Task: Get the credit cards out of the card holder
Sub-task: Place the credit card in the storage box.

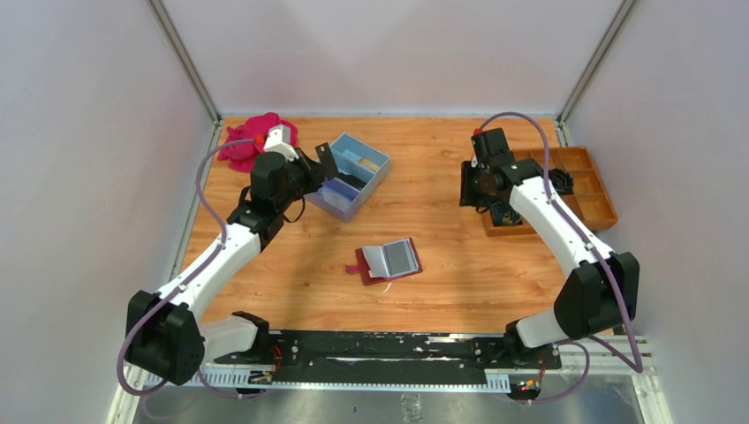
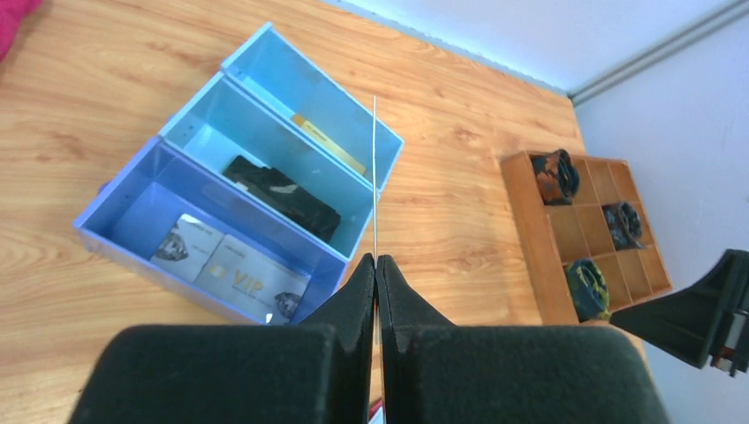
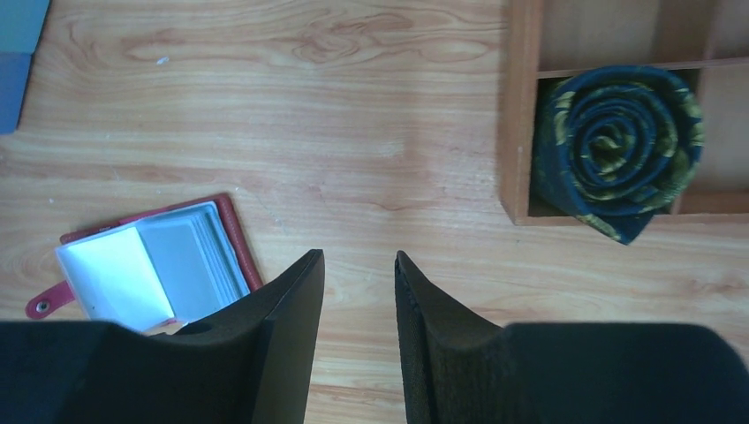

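At upper left the bent left arm reaches over the blue box (image 1: 349, 209), its left end effector (image 2: 376, 258) pressed together on an edge-up credit card (image 2: 374, 177), the card holder (image 1: 389, 260) lies open mid-desk (image 1: 442, 291), and at upper right the right end effector (image 3: 358, 256) hangs half-spread, empty, beside the wooden tray (image 1: 592, 190).

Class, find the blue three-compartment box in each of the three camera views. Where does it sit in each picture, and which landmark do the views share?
Top external: the blue box sits above and left of centre.
Left wrist: it fills the left middle, with all three compartments in view.
Right wrist: only a blue corner shows, at the top left edge.
Shared landmark: the wooden compartment tray, on the right in every view.
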{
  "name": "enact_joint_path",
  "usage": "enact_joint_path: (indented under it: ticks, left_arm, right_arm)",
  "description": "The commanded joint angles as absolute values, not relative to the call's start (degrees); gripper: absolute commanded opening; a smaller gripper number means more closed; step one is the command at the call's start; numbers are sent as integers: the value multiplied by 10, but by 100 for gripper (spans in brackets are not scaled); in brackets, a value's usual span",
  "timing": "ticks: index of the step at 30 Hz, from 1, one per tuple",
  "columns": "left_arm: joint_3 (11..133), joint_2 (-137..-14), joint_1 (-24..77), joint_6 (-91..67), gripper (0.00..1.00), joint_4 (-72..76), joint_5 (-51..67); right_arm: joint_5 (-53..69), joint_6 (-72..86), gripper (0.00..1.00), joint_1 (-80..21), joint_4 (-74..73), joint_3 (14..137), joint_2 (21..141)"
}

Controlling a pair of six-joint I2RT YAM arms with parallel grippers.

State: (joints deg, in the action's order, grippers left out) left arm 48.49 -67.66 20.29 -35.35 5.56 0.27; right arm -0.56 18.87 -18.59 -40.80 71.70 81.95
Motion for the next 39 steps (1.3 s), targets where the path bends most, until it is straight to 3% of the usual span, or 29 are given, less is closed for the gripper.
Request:
enact_joint_path:
  ticks: [1,11,21,39]
  left_arm:
    - [460,-663,184,-388,0,81,-16]
    - [460,-666,172,-414,0,97,25]
    - [457,-692,155,-443,0,115,56]
    - [509,-887,196,-620,0,235,-136]
  right_arm:
    - [-54,209,39,-157,-452,749,832]
    - [-66,208,40,-111,-456,788,840]
    - [0,153,41,-108,-431,809,854]
    - [-16,141,42,-108,-429,825,865]
